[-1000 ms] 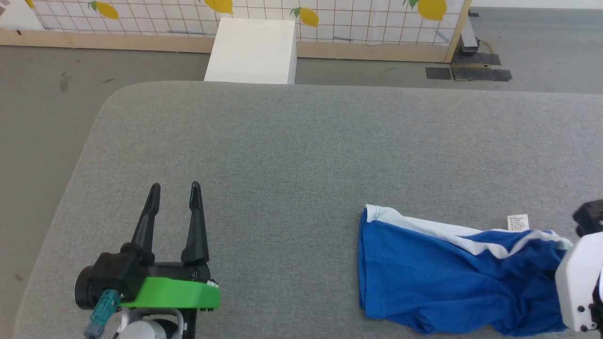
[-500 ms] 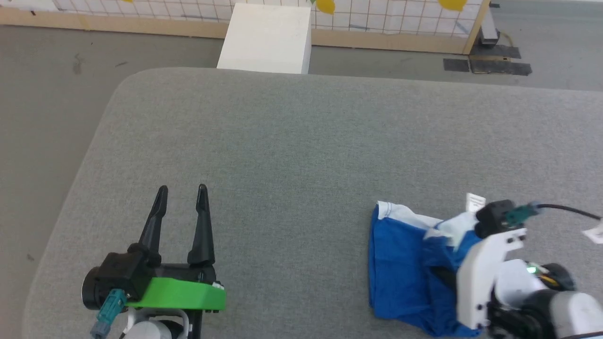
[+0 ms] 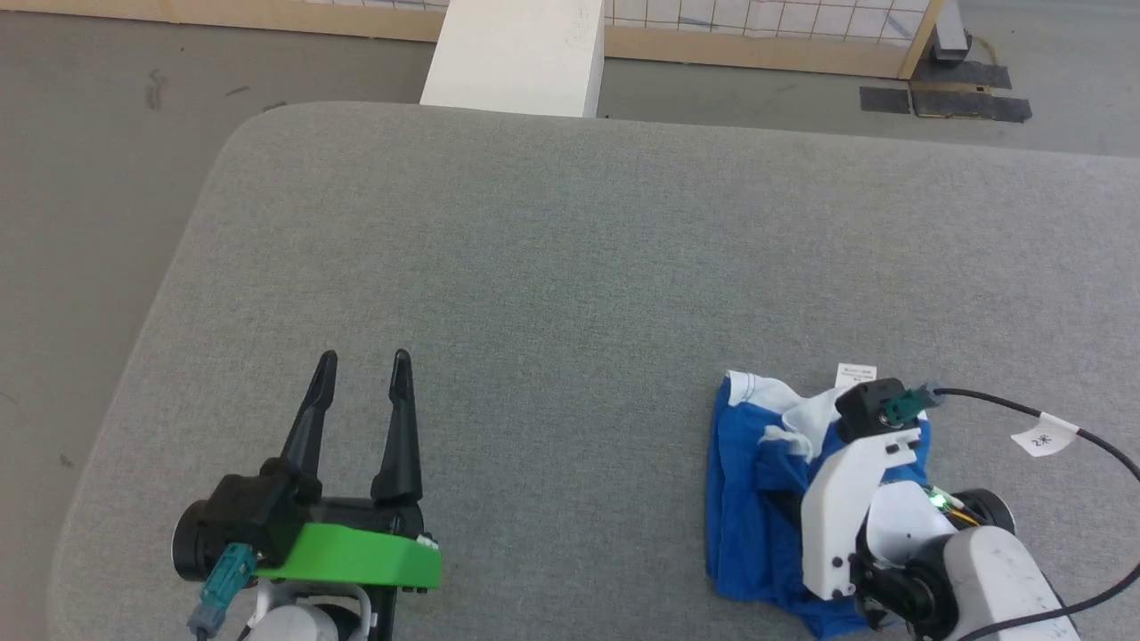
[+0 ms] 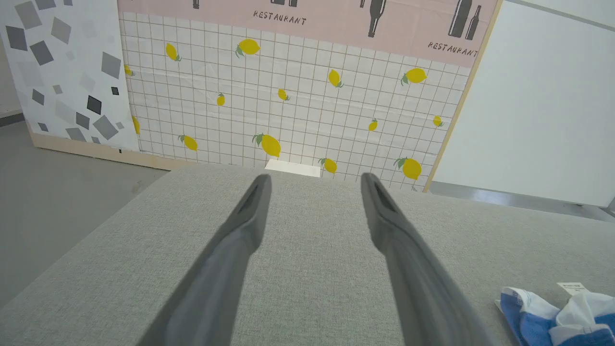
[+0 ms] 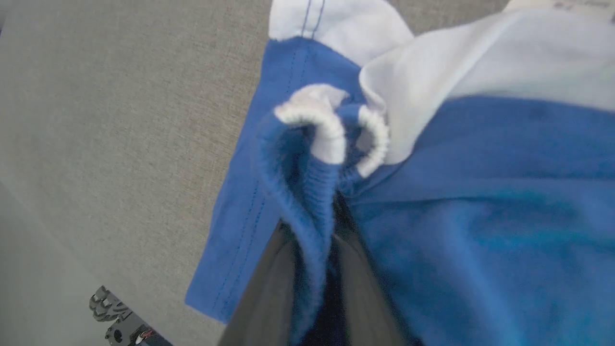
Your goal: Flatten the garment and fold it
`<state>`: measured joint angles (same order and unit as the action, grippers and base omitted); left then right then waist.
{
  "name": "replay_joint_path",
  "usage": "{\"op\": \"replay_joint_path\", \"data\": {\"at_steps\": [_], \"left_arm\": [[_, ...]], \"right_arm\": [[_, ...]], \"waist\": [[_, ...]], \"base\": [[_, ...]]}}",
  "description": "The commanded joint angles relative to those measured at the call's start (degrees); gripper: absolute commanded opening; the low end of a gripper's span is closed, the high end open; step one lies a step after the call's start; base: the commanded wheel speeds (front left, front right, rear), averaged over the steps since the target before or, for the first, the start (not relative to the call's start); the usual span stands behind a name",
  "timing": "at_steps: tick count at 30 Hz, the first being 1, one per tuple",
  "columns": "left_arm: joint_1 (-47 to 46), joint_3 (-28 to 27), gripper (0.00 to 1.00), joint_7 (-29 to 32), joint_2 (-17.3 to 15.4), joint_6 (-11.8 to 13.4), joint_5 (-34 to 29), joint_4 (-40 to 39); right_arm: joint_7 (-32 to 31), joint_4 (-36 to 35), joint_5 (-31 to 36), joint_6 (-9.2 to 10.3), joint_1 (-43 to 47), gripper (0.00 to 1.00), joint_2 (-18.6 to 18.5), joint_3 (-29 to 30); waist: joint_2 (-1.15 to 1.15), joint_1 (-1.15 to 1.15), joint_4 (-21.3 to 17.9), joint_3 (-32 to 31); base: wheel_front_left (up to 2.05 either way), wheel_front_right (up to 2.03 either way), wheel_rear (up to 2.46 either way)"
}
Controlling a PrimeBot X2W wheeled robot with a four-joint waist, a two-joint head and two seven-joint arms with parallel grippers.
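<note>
Blue cloth: the garment [image 3: 748, 499] lies crumpled on the grey desk [image 3: 570, 267], white stripe and white tag [image 3: 856, 374] at the end farthest from the robot.
Right end effector [image 5: 317, 240]: clenched on a fold of the ribbed waistband [image 5: 312, 192], with blue fabric pinched between the two dark fingers. The rest of the garment spreads ahead of its fingertips and to one side of them.
Left end effector [image 3: 363, 356]: released and empty, fingers parted over bare desk.
Direction from left end effector: the garment lies off to its right, level with the fingers rather than ahead of them, and well apart. Its wrist view catches just a corner of blue and white at the lower right.
Nearer arm: the right, since it is already on the cloth.
Long axis: hard to call while the cloth is bunched. The one straight line is the hemmed edge [image 3: 715, 499] facing the left end effector, which runs roughly parallel to that end effector's fingers.
Coming move (a judgement): flattening probably needs a second hold opposite the waistband pinch. The left end effector would therefore have to travel sideways to its right, reaching that hemmed edge first.
</note>
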<state>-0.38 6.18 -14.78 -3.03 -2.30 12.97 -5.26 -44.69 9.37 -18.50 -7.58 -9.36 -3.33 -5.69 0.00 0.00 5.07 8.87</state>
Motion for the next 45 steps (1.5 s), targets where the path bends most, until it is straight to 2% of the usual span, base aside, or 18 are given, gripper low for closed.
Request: {"op": "replay_joint_path", "data": {"at_steps": [1,6,10,14,19,26,33,45], "left_arm": [[-1.1,0.1,1.0,-0.2,0.1,-0.1,0.3,0.1],[-1.1,0.1,1.0,-0.2,0.1,-0.2,0.4,0.3],[-0.8,-0.1,1.0,-0.2,0.1,-0.3,0.4,0.4],[-0.6,-0.1,1.0,-0.2,0.1,-0.5,0.4,0.5],[-0.6,-0.1,1.0,-0.2,0.1,-0.7,0.1,0.5],[-0.8,0.1,1.0,-0.2,0.1,-0.9,-0.2,0.5],[-1.6,-0.2,1.0,-0.2,0.1,-1.0,0.0,0.2],[-2.9,0.5,1.0,-0.2,0.1,-0.3,-0.1,0.0]], "right_arm": [[1.2,0.9,0.6,0.09,-1.3,1.0,0.2,-0.7],[1.4,-1.5,-1.0,0.09,-2.7,1.0,0.3,-5.5],[-0.2,-6.7,-2.5,0.09,-3.2,1.0,0.1,-8.9],[-1.2,-12.3,-2.3,0.09,-2.8,1.0,-1.2,-9.5],[-1.7,-19.0,-0.7,0.09,-0.4,1.0,-1.9,-6.0],[-1.9,-25.5,3.0,0.09,6.1,1.0,-1.1,4.4],[-3.4,-22.0,6.7,0.09,9.1,1.0,-0.1,7.8],[-0.1,-7.5,9.1,0.09,3.9,1.0,0.3,4.9]], "waist": [[0.0,0.0,-0.1,0.1],[0.0,0.0,-1.1,-0.3],[0.0,0.0,-2.2,-0.9],[0.0,0.0,-3.5,-1.3],[0.0,0.0,-5.1,-1.5],[0.0,0.0,-6.7,-1.4],[0.0,0.0,-7.4,0.2],[0.0,0.0,-5.1,3.2]], "base": [[0.0,0.0,0.0],[0.0,0.0,0.0],[0.0,0.0,0.0],[0.0,0.0,0.0],[0.0,0.0,0.0],[0.0,0.0,0.0],[0.0,0.0,0.0],[0.0,0.0,0.0]]}}
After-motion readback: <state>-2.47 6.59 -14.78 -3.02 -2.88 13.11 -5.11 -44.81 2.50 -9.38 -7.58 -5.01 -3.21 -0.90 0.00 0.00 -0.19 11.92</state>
